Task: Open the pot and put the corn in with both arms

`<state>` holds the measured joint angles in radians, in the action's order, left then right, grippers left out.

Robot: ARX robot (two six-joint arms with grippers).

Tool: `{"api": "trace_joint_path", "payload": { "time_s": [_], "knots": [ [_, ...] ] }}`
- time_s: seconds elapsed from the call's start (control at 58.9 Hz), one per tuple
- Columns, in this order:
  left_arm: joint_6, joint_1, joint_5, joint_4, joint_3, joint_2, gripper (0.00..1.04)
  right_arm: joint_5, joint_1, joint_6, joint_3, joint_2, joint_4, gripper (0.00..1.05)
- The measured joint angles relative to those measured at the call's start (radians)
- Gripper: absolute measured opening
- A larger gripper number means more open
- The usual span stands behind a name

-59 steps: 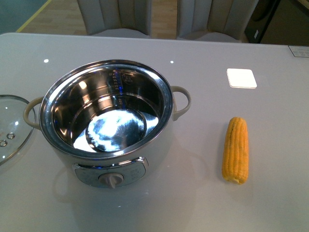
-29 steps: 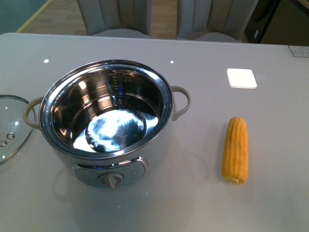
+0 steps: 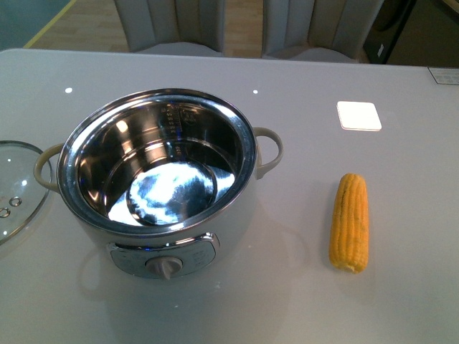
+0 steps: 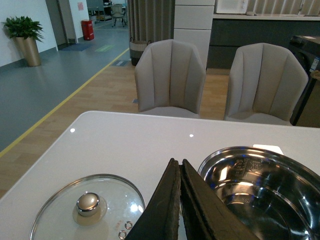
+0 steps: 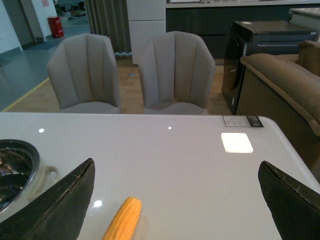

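Observation:
The white pot stands open on the grey table, its shiny steel bowl empty. Its glass lid lies flat on the table to the pot's left. The corn lies on the table to the pot's right, lengthwise front to back. No arm shows in the front view. In the left wrist view my left gripper is shut and empty, above the table between the lid and the pot. In the right wrist view my right gripper is wide open, with the corn lying near one of its fingers.
A white square reflection shows on the table behind the corn. Two grey chairs stand at the table's far edge. A brown sofa stands off to the right of the table.

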<state>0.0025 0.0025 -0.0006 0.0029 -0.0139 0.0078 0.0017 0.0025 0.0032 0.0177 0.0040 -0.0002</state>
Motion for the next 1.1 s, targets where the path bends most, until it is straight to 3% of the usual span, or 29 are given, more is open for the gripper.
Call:
{"api": "trace_joint_path", "payload": {
  "time_s": [0.356,0.713,0.747,0.798,0.883,1.103],
  "knots": [
    [0.000,0.000,0.000,-0.002,0.000,-0.002,0.04,0.000,0.000,0.000,0.000,0.000,0.000,0.96],
    [-0.001,0.000,0.000,-0.002,0.000,-0.002,0.66,0.001,0.000,0.000,0.000,0.000,0.000,0.96],
    [-0.001,0.000,0.000,-0.002,0.000,-0.002,0.71,0.051,0.013,0.023,0.021,0.031,-0.063,0.96],
    [-0.001,0.000,0.000,-0.002,0.000,-0.002,0.84,0.191,0.056,0.137,0.142,0.211,-0.336,0.96],
    [-0.001,0.000,0.000,-0.002,0.000,-0.002,0.99,0.159,0.040,0.217,0.216,0.410,-0.510,0.96],
    [0.000,0.000,0.000,-0.002,0.000,-0.002,0.98,0.053,-0.011,0.270,0.292,0.652,-0.400,0.96]
  ]
}}
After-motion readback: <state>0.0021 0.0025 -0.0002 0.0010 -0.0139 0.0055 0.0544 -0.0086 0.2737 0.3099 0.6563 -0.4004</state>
